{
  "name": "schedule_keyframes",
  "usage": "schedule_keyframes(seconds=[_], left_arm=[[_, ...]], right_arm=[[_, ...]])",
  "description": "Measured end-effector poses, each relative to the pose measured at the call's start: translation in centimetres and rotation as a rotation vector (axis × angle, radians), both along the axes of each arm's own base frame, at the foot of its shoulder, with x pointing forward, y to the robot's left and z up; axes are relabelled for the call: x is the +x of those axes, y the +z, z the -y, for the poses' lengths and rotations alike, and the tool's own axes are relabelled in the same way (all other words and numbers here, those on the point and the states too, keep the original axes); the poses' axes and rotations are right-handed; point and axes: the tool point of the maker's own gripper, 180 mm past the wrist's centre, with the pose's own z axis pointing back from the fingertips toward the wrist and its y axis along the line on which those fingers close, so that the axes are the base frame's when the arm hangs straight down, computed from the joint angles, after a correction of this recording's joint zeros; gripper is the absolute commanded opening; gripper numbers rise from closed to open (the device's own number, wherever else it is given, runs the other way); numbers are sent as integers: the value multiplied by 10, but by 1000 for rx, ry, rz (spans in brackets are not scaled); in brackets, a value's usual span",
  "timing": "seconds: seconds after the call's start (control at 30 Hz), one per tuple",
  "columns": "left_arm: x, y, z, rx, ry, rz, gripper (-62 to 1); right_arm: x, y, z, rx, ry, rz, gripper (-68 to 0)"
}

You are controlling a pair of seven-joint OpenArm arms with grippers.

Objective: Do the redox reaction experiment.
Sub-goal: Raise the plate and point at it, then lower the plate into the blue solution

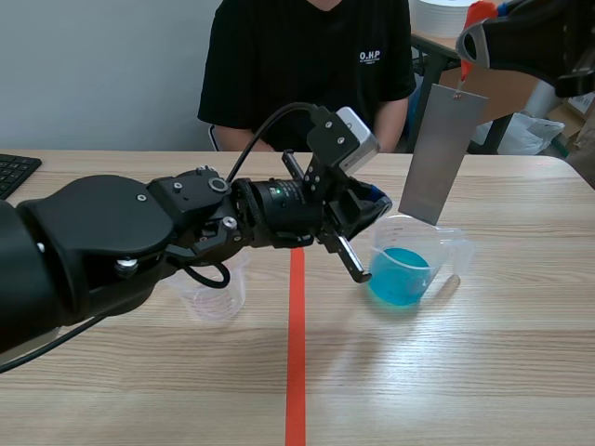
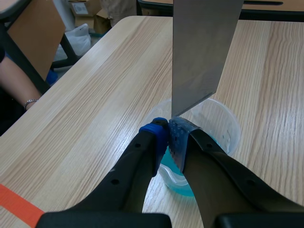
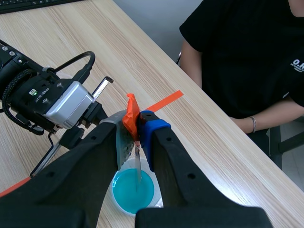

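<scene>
Grey metal sheet (image 1: 442,153), flat and rectangular, hanging slightly tilted by about the middle of its top edge from an orange-red tag (image 3: 130,114). Tag clamped tight between the pads of the right gripper (image 3: 137,124), held high above the beaker. Lower edge of the sheet down at about rim level of a clear plastic beaker (image 1: 451,246), directly above the blue liquid (image 1: 400,277) pooled in its bottom; not possible to tell whether metal and liquid touch. Beaker upright just right of the orange-red tape line (image 1: 296,362), roughly midway between the bench's near and far edges and well in from its right edge. Left gripper (image 2: 168,129) fully shut just above the beaker's rim, on the side facing the tape line, nothing between the pads as far as can be seen. Left arm stretched in low from the bench's left edge and across the tape line to get there. Second clear cup (image 1: 218,295) standing left of the tape line, partly under that arm and well apart from the beaker. Corner of a black keyboard (image 1: 14,172) at the bench's left edge, toward the far side. Person in a black T-shirt (image 1: 307,65) seated at the far edge, a thin bracelet (image 3: 251,124) on one wrist.
</scene>
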Motion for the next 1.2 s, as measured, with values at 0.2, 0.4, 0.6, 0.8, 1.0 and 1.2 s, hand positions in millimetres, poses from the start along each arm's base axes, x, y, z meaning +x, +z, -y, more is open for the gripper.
schedule_keyframes(seconds=[0.2, 0.4, 0.6, 0.8, 1.0, 1.2], left_arm=[[-8, -3, -40, -22, 46, -8, -564], [-23, 14, -103, -23, 128, 33, -564], [-45, 22, -179, 39, 271, 57, -564], [-82, 1, -247, 139, 444, -6, -564], [-138, -37, -311, 240, 643, -148, -564], [-202, -60, -356, 303, 816, -293, -564]], right_arm=[[0, 0, 0, -1, 0, 0, -662], [0, -1, 0, -1, 0, -3, -662], [-3, -7, 0, 1, -2, -18, -662], [1, -5, 2, -4, -16, 17, -662], [3, 0, 2, 10, -18, 47, -662], [8, -3, 9, 40, -38, 38, -662]])
